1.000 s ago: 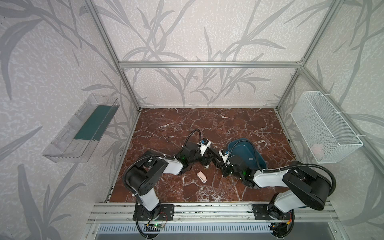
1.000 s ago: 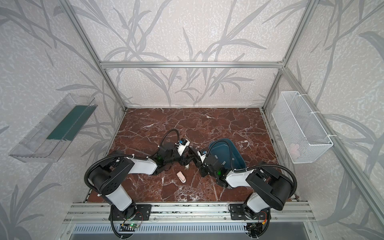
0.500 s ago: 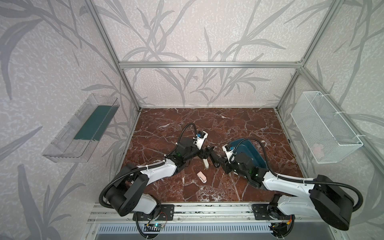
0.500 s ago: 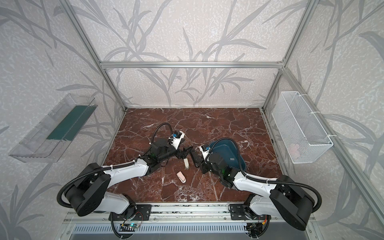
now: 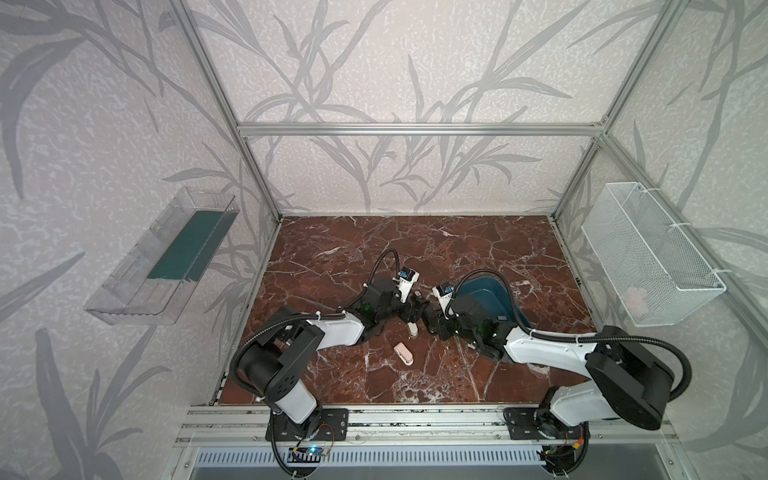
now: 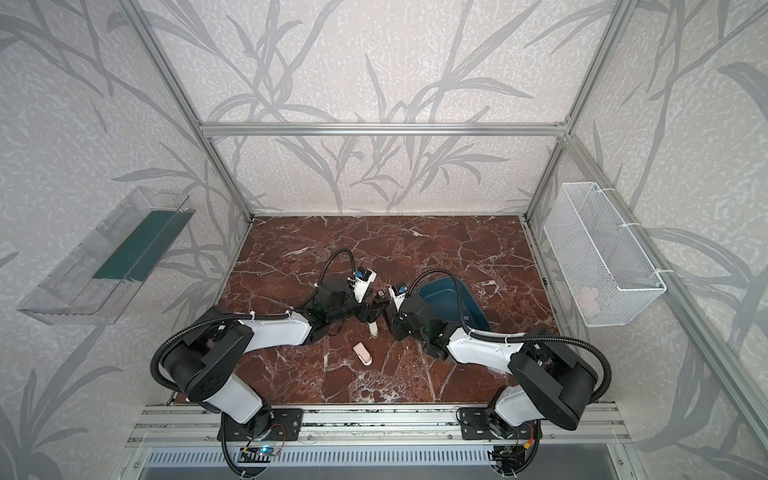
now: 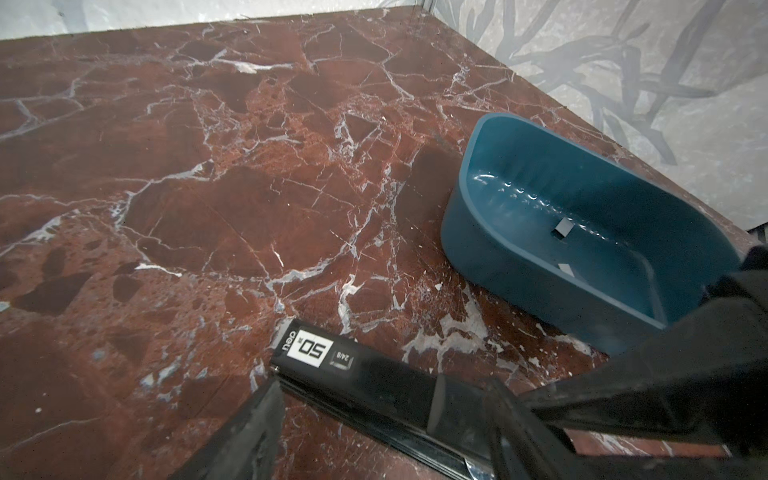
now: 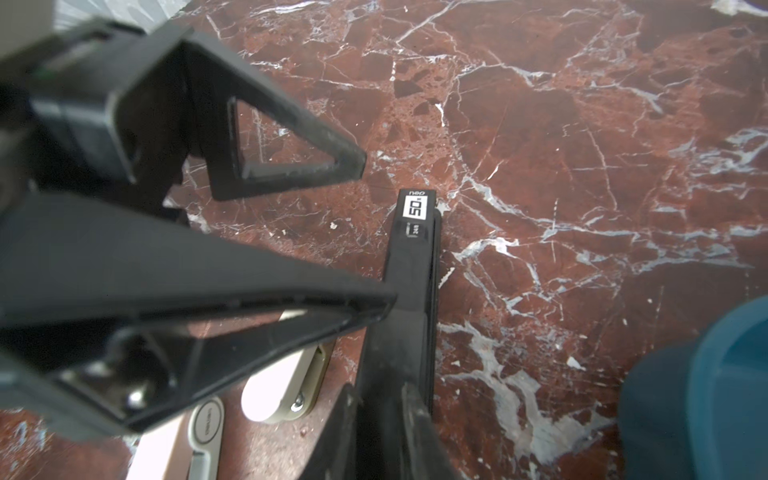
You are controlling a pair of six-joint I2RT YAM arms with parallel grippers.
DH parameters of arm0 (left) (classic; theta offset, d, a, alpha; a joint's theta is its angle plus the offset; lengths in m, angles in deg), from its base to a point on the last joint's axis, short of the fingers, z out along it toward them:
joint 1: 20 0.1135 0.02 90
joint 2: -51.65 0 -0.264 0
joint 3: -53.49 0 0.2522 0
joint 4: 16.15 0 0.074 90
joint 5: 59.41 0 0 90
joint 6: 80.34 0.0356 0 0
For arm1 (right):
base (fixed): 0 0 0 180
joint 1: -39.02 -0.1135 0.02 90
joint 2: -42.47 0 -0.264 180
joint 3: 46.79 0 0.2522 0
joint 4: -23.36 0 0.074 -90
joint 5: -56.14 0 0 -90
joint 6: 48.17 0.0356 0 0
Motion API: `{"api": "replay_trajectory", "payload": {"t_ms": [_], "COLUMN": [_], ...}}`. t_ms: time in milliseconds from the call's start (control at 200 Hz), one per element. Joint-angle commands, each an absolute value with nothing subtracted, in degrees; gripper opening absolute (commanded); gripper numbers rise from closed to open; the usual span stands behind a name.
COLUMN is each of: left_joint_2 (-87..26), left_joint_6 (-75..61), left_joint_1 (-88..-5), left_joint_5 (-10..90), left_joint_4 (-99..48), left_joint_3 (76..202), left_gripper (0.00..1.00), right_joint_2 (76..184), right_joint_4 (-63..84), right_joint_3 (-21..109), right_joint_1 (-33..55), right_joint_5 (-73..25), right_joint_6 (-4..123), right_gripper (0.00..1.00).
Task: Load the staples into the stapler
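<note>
Step in hand looks like bracing the stapler for opening, no loading yet: right fingers [image 8: 343, 432] are narrow and clamped on the long black plastic stapler [image 8: 413, 266] at the end away from its white "50" label, mid red-brown marble table [image 7: 208, 187]. Left fingers [image 8: 208, 266] are wide and straddle it, one tip touching its side, the other apart. Small flat grey metal staples [image 7: 563, 228] lie loose in the deep teal plastic tub [image 7: 478, 249] just beside, untouched. Next likely needs the top swung open, then a free arm pinching one thin strip from the tub.

White links [image 5: 336, 330], black joints [image 5: 282, 365], corrugated black cables [image 5: 561, 339]
</note>
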State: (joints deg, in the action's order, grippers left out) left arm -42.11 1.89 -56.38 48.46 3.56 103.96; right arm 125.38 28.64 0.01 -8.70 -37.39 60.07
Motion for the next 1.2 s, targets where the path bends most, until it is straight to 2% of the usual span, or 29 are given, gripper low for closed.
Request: {"api": "replay_trajectory", "payload": {"t_ms": [0,800,1194], "left_joint_2": [-43.7,-52.4,-53.1], "left_joint_6": [0.8,-1.8,-1.3], "left_joint_1": [-56.4,-56.4,-56.3], "left_joint_5": [49.7,51.8,51.4], "left_joint_4": [6.2,12.2,12.3], "left_joint_3": [105.7,106.8,106.6], "left_gripper": [0.76,0.76,0.76], "right_joint_2": [127.4,143.6,151.2], "right_joint_4": [28.0,45.5,54.5], "right_joint_3": [-0.2,-9.6,-13.4], "right_joint_1": [-9.0,-9.4,-12.4], "right_joint_5": [-37.2,-37.2,-45.4], "right_joint_6": [61.1,67.3,67.8], "right_gripper": [0.2,0.12,0.09]}}
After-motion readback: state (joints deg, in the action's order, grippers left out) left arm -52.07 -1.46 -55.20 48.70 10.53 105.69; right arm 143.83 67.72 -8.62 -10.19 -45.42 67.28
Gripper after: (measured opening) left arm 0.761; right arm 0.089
